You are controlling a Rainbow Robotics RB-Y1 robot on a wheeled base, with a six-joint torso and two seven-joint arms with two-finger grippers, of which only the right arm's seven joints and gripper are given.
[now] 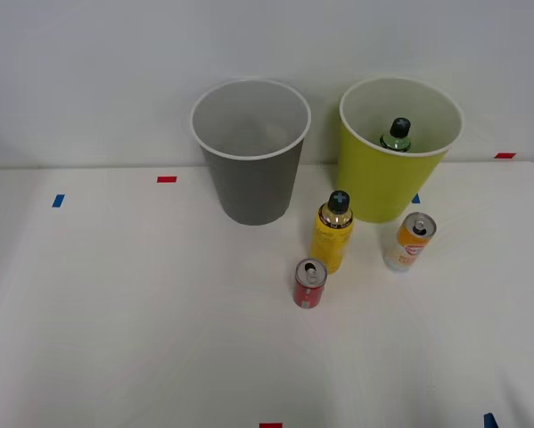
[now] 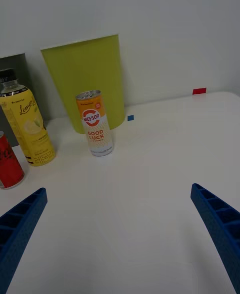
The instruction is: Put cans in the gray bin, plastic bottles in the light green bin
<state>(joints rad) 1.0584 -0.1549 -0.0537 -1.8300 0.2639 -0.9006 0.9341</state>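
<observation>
Upright on the white table (image 1: 115, 312): short red can (image 1: 309, 283) nearest the robot, yellow-labelled bottle (image 1: 332, 232) with black cap just behind it and slightly to the right, orange-and-white can (image 1: 410, 242) further right, standing apart from both. Behind these, near the wall, gray bin (image 1: 251, 152) on the left and light green bin (image 1: 397, 147) on the right, side by side with a gap between. Inside the light green bin, green-labelled bottle (image 1: 396, 135), black cap up, seen over the white rim. Inside the gray bin, contents hard to make out. Just in front of the light green bin, close to its base, the yellow-labelled bottle and the orange-and-white can. Scattered on the table edge and surface, small red and blue tape marks (image 1: 167, 179). From the wrist camera, right gripper (image 2: 120, 229) spread wide and holding nothing, one blue ribbed finger (image 2: 20, 226) at each lower corner, hovering over bare table and facing the orange-and-white can, with the light green bin right behind that can, the yellow-labelled bottle beside it, and the red can at the frame's edge.
</observation>
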